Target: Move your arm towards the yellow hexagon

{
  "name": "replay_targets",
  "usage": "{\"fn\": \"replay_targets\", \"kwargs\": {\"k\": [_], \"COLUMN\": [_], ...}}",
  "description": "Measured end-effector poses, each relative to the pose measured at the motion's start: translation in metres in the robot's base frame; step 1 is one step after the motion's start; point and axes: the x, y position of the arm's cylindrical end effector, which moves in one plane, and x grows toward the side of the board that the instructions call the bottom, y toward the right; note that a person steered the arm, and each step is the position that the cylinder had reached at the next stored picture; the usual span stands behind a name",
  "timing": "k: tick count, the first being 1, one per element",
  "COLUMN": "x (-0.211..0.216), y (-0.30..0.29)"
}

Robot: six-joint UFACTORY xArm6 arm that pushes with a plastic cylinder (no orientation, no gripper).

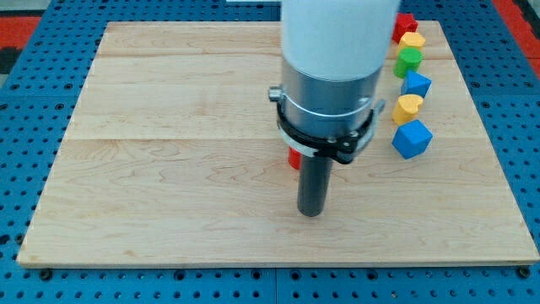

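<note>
Looking at where things sat, my tip (311,211) was down on the bench (169,169) a bit below its middle, and the job was all about going up and to the right. Two yellow blocks were in the column by the bench's right edge: one near the top right corner (412,40), one lower (407,107) between two blue blocks (416,84) (411,138). Honestly couldn't tell which was the hexagon; the lower one was nearer. A red block (405,24) and a green one (408,59) sat in that column, and a red bit (294,158) peeked out behind the rod. No gripper here, just the rod. No writing or labels anywhere.
</note>
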Motion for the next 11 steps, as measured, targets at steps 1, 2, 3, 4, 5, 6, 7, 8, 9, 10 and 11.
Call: {"fn": "replay_targets", "kwargs": {"k": [1,2,3,4,5,6,7,8,9,10,11], "x": [0.000,0.000,-0.001,-0.017,-0.043,-0.075,-0.118,-0.156,-0.197,-0.236,-0.272], "y": [0.051,0.118,0.174,0.217,0.239,0.242,0.242,0.242,0.242,0.242,0.242]}}
